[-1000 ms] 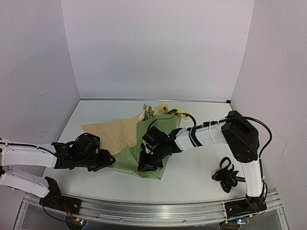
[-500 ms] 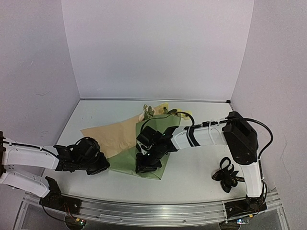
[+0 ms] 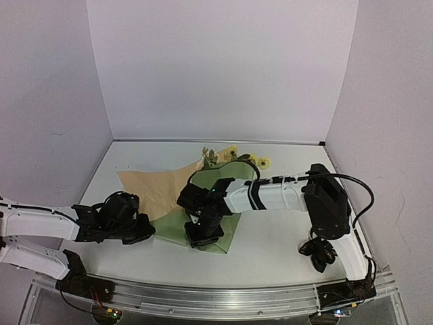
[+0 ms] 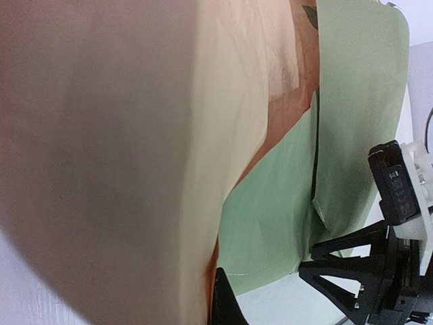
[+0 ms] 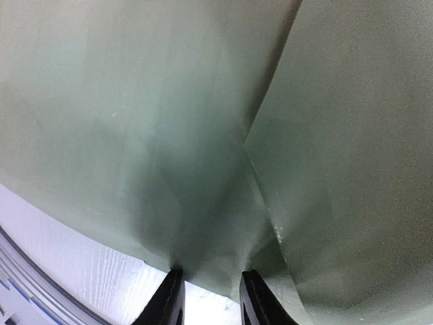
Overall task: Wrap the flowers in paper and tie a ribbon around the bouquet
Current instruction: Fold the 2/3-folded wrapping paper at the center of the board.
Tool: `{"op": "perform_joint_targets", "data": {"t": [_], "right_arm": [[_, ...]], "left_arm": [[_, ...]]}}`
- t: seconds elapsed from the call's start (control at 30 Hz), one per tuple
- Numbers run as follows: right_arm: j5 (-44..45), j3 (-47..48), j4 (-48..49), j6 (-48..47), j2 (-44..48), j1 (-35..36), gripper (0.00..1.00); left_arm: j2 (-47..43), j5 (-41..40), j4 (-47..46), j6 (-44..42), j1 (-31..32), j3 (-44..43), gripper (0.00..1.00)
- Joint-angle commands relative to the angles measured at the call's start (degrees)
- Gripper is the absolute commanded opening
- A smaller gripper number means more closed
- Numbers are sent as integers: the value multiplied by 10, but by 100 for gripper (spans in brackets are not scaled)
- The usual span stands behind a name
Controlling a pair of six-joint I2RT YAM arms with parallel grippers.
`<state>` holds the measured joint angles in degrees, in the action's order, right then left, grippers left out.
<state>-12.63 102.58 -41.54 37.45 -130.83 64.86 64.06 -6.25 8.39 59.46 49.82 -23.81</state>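
1. No word, number, brand or sign can be read in any of the three views.
2. Left wrist view: a black block (image 4: 398,193) on the right arm's wrist carries a few pale marks. They are too blurred to make out as letters or digits.
3. Top view: the black ribbon (image 3: 319,254) lies bunched by the right arm's lower link, partly hidden behind it. It is too small in this view for any print on it to be read.
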Motion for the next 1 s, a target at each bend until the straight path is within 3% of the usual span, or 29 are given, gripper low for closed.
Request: {"op": "perform_joint_targets", "data": {"t": [0.0, 0.4, 0.73, 0.97], "right_arm": [[44, 29, -38, -9, -8, 6, 26], [1, 74, -15, -5, -31, 5, 12], [-18, 64, 26, 26, -69, 6, 7], [-31, 40, 29, 13, -29, 2, 8]], "left_arm": [[-23, -3, -21, -19, -3, 0, 0], [-29, 10, -29, -31, -3, 3, 0], [-51, 11, -14, -41, -3, -14, 0], [-56, 36, -19, -96, -2, -45, 0]]}}
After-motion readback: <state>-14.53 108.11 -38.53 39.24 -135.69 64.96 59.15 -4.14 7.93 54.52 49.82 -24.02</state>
